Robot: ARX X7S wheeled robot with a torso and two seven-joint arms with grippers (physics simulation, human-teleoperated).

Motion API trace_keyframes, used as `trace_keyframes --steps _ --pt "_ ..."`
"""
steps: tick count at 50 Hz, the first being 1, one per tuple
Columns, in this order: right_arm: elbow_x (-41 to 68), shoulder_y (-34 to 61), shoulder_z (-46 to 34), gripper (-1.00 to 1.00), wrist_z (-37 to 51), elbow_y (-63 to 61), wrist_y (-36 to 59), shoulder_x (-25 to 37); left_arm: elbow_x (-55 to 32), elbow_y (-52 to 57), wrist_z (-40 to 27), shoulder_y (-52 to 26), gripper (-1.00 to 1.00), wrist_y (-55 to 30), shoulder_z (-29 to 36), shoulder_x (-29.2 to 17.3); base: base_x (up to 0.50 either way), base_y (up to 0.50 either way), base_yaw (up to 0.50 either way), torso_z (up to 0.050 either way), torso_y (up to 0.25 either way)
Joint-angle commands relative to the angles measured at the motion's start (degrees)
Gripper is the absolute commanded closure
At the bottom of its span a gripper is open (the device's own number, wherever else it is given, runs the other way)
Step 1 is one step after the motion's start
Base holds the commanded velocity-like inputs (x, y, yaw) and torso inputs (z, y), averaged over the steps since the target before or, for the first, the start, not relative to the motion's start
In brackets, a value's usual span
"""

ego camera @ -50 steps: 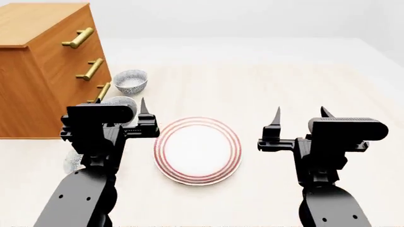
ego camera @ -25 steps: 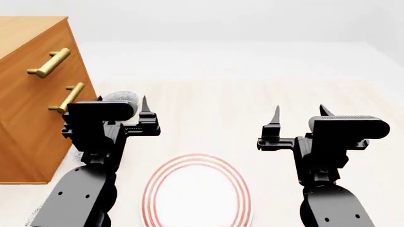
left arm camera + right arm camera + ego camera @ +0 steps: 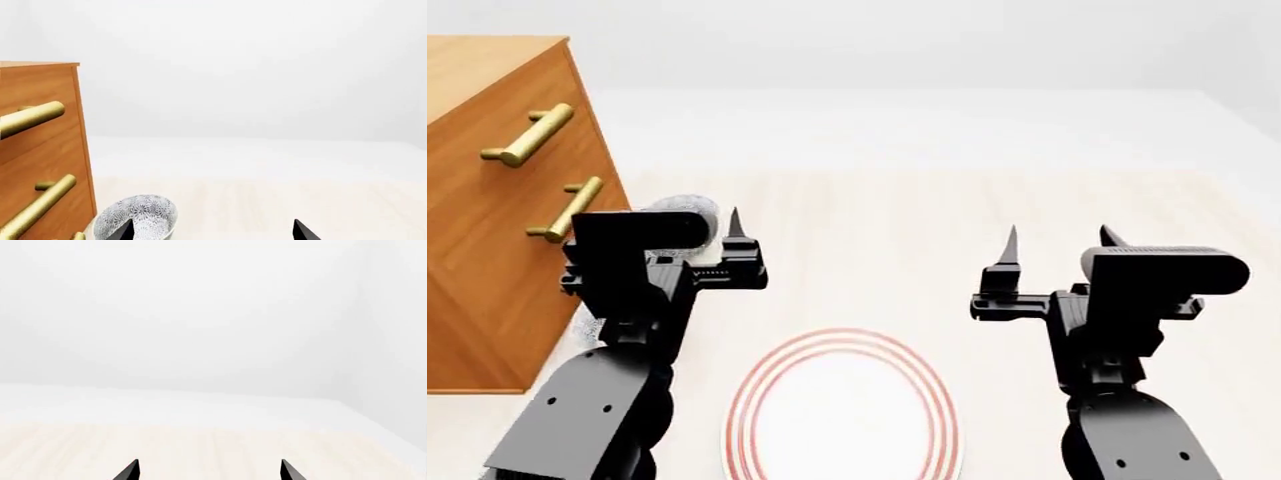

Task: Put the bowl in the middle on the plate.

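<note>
One grey-blue speckled bowl [image 3: 685, 207] peeks out beside the dresser, just behind my left gripper [image 3: 683, 226]. I cannot tell whether it is the middle one, because my left arm covers the floor beneath it. The same bowl [image 3: 137, 218] lies low in the left wrist view, close to one fingertip [image 3: 125, 230] of the open left gripper [image 3: 213, 232]. The red-ringed plate [image 3: 841, 412] lies between my arms at the near edge, partly cut off. My right gripper [image 3: 1061, 240] is open over bare floor, and its jaws hold nothing in the right wrist view [image 3: 209, 471].
A wooden dresser [image 3: 494, 220] with brass handles [image 3: 529, 134] stands at the left, close to my left arm; it also fills one side of the left wrist view [image 3: 40, 150]. Pale wood floor [image 3: 881, 230] runs ahead to a white wall.
Over the last second the head view shifted: the plate slid toward the near edge and the dresser grew larger. Both arms kept their pose.
</note>
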Motion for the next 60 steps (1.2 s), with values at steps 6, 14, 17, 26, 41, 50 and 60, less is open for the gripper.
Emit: trace_keyframes --steps 6,14,17,26,41,50,60 --pt "0.8 0.3 0.5 -1.0 0.6 1.1 -0.2 0.1 -11.8 -0.7 -1.2 -17.9 -1.0 -39.5 -13.0 3.8 0.0 0.0 0.0 0.0 0.0" --pt "1.1 0.1 0.4 -1.0 1.0 1.2 -0.5 -0.1 -32.1 -13.3 -23.4 -28.0 -1.0 -40.7 -4.3 -7.3 0.0 0.0 0.0 0.0 0.0" --pt "0.8 0.3 -0.2 -1.0 1.1 2.3 -0.8 -0.1 -36.4 -21.5 -25.8 -32.9 -1.0 -40.8 2.7 -11.1 0.0 0.0 0.0 0.0 0.0" --pt "0.9 0.6 -1.0 -1.0 1.4 2.9 -0.8 0.0 -38.8 -31.1 -27.3 -38.3 -1.0 -37.3 10.8 -14.1 0.0 0.0 0.0 0.0 0.0" --pt "0.8 1.1 -2.2 -1.0 1.8 4.4 -1.4 0.1 -38.5 -40.4 -25.8 -37.8 -1.0 -37.3 13.7 -14.2 0.0 0.0 0.0 0.0 0.0" --pt "0.9 1.2 -2.6 -1.0 1.9 4.8 -1.3 0.4 -38.9 -40.4 -25.7 -37.4 -1.0 -37.0 15.7 -14.7 0.0 0.0 0.0 0.0 0.0" --pt "1.0 1.4 -3.4 -1.0 1.9 5.7 -1.5 0.6 -37.6 -45.4 -23.2 -39.2 -1.0 -33.6 18.8 -14.6 0.0 0.0 0.0 0.0 0.0"
